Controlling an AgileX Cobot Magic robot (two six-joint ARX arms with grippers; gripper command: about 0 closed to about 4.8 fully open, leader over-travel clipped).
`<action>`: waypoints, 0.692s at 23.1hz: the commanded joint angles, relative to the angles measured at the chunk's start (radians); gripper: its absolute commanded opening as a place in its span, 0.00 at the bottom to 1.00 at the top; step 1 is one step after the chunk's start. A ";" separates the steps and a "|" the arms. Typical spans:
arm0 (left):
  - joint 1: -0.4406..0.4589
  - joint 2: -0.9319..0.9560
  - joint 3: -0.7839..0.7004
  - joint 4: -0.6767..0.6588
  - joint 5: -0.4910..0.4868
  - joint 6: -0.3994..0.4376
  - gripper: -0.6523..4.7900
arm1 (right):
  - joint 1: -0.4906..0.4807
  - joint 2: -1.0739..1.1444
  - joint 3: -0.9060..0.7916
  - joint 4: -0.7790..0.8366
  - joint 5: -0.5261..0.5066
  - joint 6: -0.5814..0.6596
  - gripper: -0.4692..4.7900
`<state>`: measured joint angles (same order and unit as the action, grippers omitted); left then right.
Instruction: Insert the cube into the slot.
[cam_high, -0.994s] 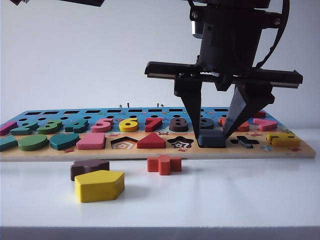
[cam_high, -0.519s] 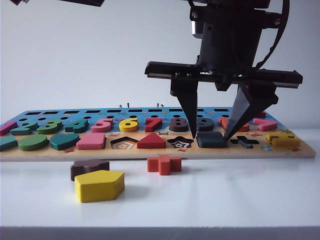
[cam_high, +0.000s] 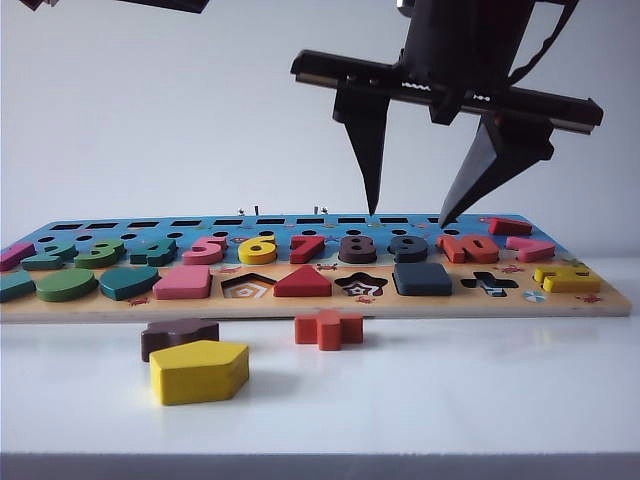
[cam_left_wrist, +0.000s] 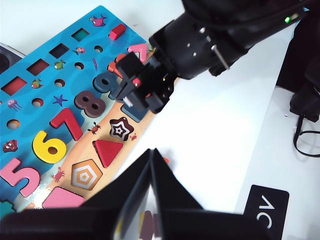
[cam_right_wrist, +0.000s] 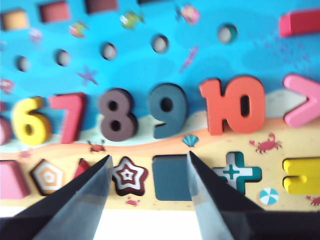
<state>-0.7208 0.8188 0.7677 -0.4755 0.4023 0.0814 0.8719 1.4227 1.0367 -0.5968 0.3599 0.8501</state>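
While the cube (cam_high: 422, 278) sits stiff and light in its slot (cam_right_wrist: 172, 177), right pincer (cam_high: 408, 212) hangs released above; left pincer (cam_left_wrist: 150, 172) clenched.

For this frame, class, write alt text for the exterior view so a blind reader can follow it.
The right gripper hangs open above a tan puzzle board, its fingers clear of the navy cube, which sits in its slot between the star and plus recesses. A yellow pentagon, brown block and orange block lie on the white table.
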 joint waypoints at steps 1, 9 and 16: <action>0.006 -0.005 0.002 0.015 -0.033 0.005 0.15 | -0.002 -0.056 0.003 0.010 -0.006 -0.102 0.61; 0.010 -0.024 0.002 0.045 -0.080 0.005 0.15 | -0.078 -0.172 -0.001 0.006 -0.204 -0.342 0.48; 0.055 -0.053 0.001 0.062 -0.085 0.005 0.15 | -0.183 -0.366 -0.092 0.035 -0.297 -0.432 0.22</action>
<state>-0.6731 0.7712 0.7670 -0.4309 0.3199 0.0818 0.6994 1.0840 0.9619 -0.5800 0.0750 0.4419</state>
